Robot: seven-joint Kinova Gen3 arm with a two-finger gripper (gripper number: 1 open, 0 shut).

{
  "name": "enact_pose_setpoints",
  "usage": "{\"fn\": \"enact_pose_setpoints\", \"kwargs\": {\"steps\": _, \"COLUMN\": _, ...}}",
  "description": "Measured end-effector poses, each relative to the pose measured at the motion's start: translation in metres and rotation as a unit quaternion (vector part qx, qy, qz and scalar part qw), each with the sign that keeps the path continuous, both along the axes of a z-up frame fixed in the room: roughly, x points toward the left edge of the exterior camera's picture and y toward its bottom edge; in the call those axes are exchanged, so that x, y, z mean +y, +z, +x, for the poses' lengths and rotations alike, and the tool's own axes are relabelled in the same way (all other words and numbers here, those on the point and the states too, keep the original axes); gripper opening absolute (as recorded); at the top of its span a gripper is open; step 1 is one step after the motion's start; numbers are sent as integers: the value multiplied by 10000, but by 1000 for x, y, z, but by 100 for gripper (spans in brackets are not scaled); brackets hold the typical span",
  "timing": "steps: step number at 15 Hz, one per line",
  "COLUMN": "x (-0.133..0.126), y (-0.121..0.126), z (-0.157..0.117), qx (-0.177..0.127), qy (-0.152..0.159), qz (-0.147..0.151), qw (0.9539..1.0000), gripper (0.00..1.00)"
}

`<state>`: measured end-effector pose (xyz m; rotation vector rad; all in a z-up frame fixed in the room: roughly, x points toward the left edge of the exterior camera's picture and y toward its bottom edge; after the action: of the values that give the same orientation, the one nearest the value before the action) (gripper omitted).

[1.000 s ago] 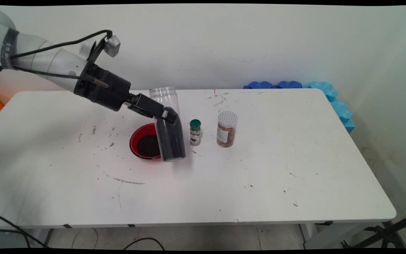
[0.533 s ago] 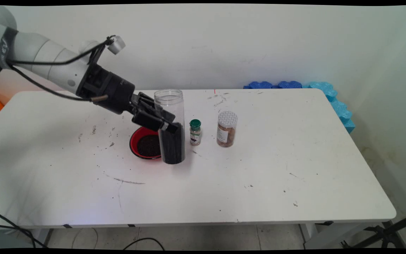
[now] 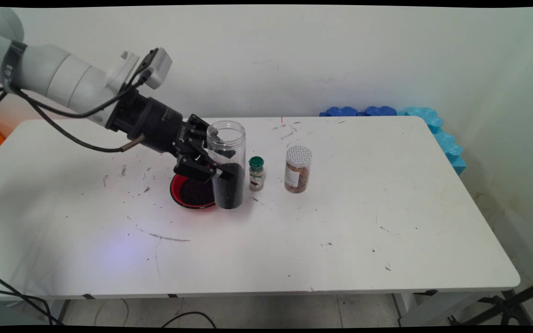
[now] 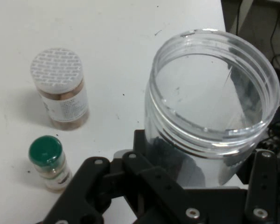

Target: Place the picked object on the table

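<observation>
Clear jar [image 3: 226, 165] (dark grains inside) | clamped upright in jaws | beside red bowl [image 3: 184, 195]

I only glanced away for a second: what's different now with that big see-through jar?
The gripper has kept hold of the clear jar and turned it from tilted to upright, beside the red bowl. The green-capped bottle and white-lidded jar haven't moved.
</observation>
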<state>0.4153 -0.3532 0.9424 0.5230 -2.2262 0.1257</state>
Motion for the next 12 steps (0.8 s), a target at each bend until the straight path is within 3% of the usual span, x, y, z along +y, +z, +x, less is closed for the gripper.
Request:
{"fn": "enact_pose_setpoints", "kwargs": {"steps": 4, "x": 3, "y": -3, "z": -6, "qx": -125, "qy": -37, "qz": -182, "qw": 9997, "gripper": 0}}
{"fn": "enact_pose_setpoints", "kwargs": {"steps": 12, "x": 0, "y": -30, "z": -29, "qx": 22, "qy": 410, "qz": -69, "qw": 9991, "gripper": 0}}
